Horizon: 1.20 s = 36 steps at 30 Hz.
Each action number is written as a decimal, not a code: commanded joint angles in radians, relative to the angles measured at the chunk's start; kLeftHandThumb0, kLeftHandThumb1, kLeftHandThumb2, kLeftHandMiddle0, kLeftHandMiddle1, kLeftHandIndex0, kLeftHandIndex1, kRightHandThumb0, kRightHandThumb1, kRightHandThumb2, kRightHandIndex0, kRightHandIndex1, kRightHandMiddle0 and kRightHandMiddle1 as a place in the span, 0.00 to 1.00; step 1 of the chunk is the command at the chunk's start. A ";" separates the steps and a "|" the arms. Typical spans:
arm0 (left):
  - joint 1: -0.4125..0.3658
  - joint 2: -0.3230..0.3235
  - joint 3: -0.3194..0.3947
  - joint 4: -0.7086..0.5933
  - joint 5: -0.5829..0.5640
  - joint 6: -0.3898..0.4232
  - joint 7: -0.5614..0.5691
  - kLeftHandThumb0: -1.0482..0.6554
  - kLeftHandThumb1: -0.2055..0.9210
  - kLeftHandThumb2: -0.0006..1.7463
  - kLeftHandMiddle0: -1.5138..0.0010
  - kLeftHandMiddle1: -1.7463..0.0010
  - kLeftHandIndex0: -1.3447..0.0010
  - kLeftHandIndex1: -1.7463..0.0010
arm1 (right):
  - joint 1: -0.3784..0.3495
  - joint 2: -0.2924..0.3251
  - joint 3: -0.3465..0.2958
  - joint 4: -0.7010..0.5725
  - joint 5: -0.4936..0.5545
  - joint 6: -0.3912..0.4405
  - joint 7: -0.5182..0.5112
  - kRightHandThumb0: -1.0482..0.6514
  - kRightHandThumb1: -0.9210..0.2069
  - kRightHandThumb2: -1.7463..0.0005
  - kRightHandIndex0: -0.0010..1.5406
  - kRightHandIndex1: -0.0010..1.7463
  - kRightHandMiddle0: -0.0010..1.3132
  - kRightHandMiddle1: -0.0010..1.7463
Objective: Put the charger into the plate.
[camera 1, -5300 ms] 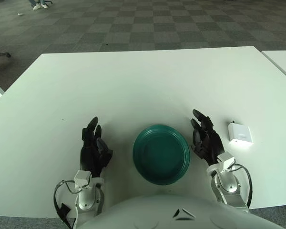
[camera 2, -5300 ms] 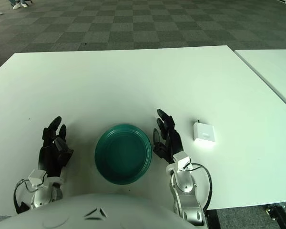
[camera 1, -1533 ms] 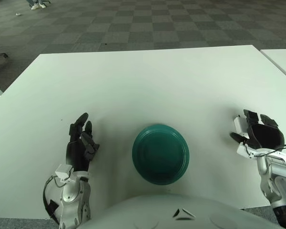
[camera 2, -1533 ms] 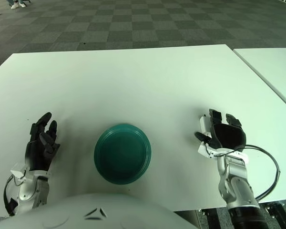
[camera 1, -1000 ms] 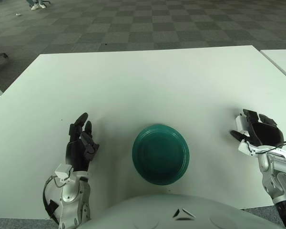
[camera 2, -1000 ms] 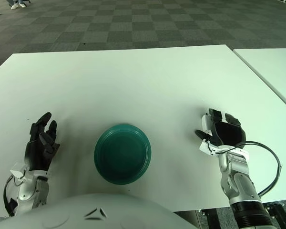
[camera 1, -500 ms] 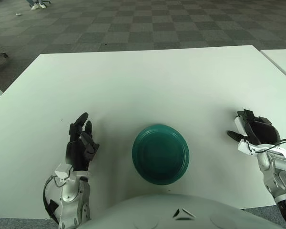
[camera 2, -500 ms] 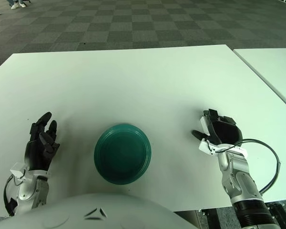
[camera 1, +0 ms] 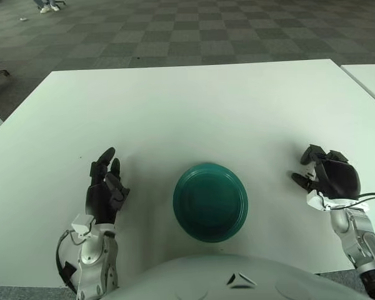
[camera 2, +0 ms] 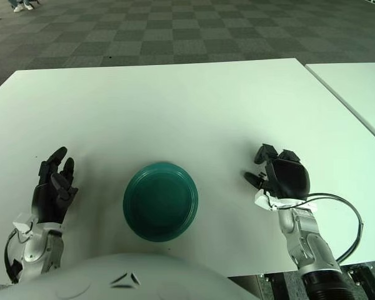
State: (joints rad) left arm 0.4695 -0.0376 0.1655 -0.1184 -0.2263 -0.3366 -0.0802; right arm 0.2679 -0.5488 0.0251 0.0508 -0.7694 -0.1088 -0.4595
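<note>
A round dark-green plate (camera 1: 210,201) sits empty near the table's front edge, in the middle. My right hand (camera 1: 325,175) is to the right of it, back of the hand up, with its fingers curled down and inward. The white charger barely shows; it is mostly hidden under that curled hand. A hand's width of bare white table separates the right hand from the plate's rim. My left hand (camera 1: 104,187) shows left of the plate with its fingers spread and holding nothing.
The white table (camera 1: 194,112) stretches far ahead and to both sides. A second white table (camera 1: 370,80) stands past a gap at the right. A black cable (camera 2: 350,219) loops beside my right wrist. Chequered carpet lies beyond the far edge.
My right hand reached over the charger, curled its fingers around it and shifted slightly left toward the plate. Only a little of the charger's white edge still shows. The left hand has stayed still over the last second.
</note>
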 commanded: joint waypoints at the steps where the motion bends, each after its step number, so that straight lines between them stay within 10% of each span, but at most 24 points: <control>1: -0.013 0.009 0.007 -0.005 -0.005 0.008 -0.007 0.05 1.00 0.60 0.83 1.00 1.00 0.57 | 0.003 0.023 -0.007 0.015 0.019 -0.017 -0.027 0.36 0.42 0.34 0.65 1.00 0.39 1.00; 36: -0.026 0.007 0.008 -0.002 0.000 0.016 -0.002 0.05 1.00 0.60 0.83 1.00 1.00 0.57 | -0.008 0.059 -0.037 -0.033 0.052 -0.032 0.008 0.36 0.41 0.35 0.66 1.00 0.38 1.00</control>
State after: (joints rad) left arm 0.4575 -0.0384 0.1671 -0.1180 -0.2248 -0.3301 -0.0801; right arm 0.2694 -0.4896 -0.0039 0.0287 -0.7182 -0.1454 -0.4572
